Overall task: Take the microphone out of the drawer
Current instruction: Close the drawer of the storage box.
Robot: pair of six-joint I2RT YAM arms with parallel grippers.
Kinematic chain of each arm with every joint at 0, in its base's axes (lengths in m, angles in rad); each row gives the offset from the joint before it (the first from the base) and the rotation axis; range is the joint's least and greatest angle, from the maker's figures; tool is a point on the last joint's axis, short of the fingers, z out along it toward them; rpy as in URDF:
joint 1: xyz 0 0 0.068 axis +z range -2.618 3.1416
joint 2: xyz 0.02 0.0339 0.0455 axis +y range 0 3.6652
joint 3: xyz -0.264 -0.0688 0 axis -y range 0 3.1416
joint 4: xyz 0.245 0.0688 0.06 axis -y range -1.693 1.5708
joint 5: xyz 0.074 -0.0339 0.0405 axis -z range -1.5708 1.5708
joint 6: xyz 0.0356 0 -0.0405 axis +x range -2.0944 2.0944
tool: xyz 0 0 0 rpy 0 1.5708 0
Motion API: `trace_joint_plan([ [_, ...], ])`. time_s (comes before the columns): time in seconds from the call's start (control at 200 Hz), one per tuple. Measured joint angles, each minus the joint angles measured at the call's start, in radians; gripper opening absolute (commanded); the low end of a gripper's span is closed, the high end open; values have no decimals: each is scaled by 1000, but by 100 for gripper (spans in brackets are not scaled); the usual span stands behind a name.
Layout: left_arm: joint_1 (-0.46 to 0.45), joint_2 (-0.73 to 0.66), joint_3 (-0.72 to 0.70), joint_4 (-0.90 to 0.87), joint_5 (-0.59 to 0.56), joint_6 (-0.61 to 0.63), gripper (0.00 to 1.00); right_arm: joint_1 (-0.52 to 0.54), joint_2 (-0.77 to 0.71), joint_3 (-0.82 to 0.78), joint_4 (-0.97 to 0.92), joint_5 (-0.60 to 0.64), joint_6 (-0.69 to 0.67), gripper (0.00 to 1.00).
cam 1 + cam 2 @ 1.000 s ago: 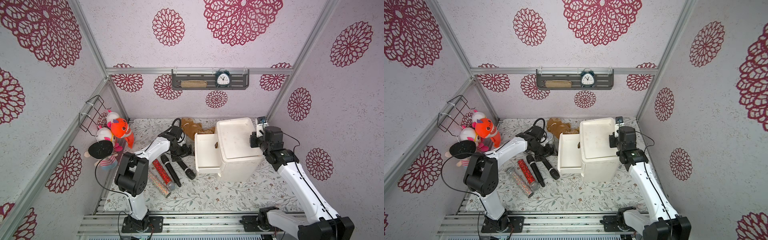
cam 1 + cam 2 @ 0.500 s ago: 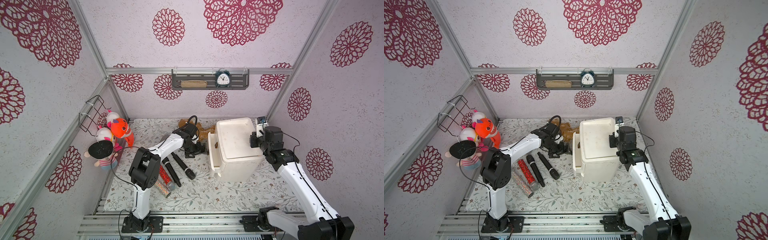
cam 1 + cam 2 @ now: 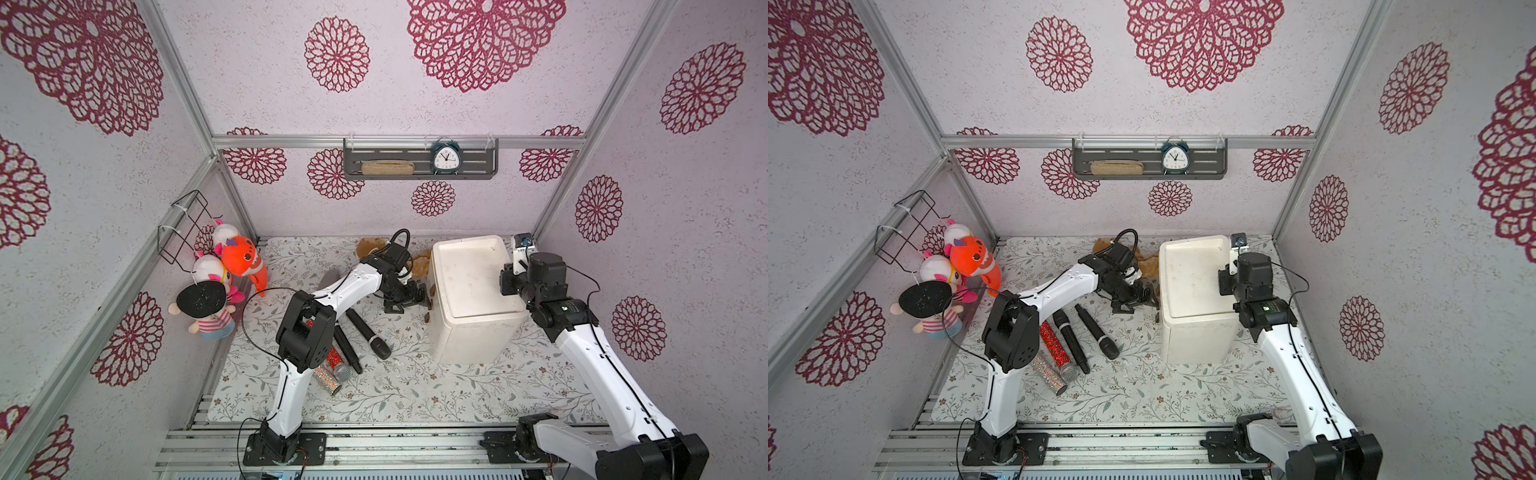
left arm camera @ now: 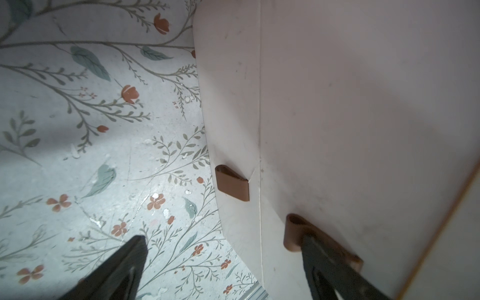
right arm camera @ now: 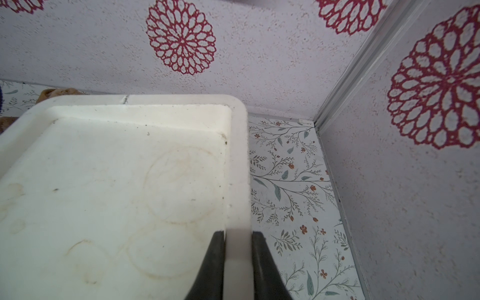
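I'd say the right gripper [image 5: 237,235] braces well, pinching the cabinet [image 3: 473,332] by its right rim [image 5: 238,168]. The left gripper [image 3: 417,296], jaws spread, has one jaw touching the shut drawer's [image 4: 350,104] brown tab [image 4: 292,230]; I'd draw it straight back without snagging. Microphones [image 3: 368,330] lie on the mat [image 3: 415,386], left of the cabinet.

Two arms, same build: left arm [image 3: 349,284], right arm [image 3: 598,365]. Glossy white link shells with small dark screw dots, chunky matte-black joint housings [image 3: 305,332]. Small green logo [image 3: 564,308] on a black joint of the right arm. Thin black cables [image 3: 249,320] looped off the joints and routed along the white links. Black base plates [image 3: 286,451] on a grey slotted rail [image 3: 415,444]. Small camera [image 3: 521,247] on a white bracket at right wrist. Left gripper [image 4: 223,240] and right gripper [image 5: 237,235]: fingers [image 5: 215,259] matte black, wedge-tapered.
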Motion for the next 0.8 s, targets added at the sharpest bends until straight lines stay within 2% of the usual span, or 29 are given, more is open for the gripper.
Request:
trace_joint_plan([
  [0.155, 3, -7, -16, 13, -4, -3, 97, -1, 0, 0, 0, 0, 5, 0],
  [0.47, 51, -104, -207, 124, -5, -24, 98, -39, 31, 44, -49, -61, 45, 0],
  [0.535, 68, -124, -261, 179, 11, -34, 100, -67, 48, 62, -62, -100, 51, 0],
  [0.801, 93, -140, -422, 465, 146, -108, 94, -163, 60, 56, -30, -275, 64, 0],
])
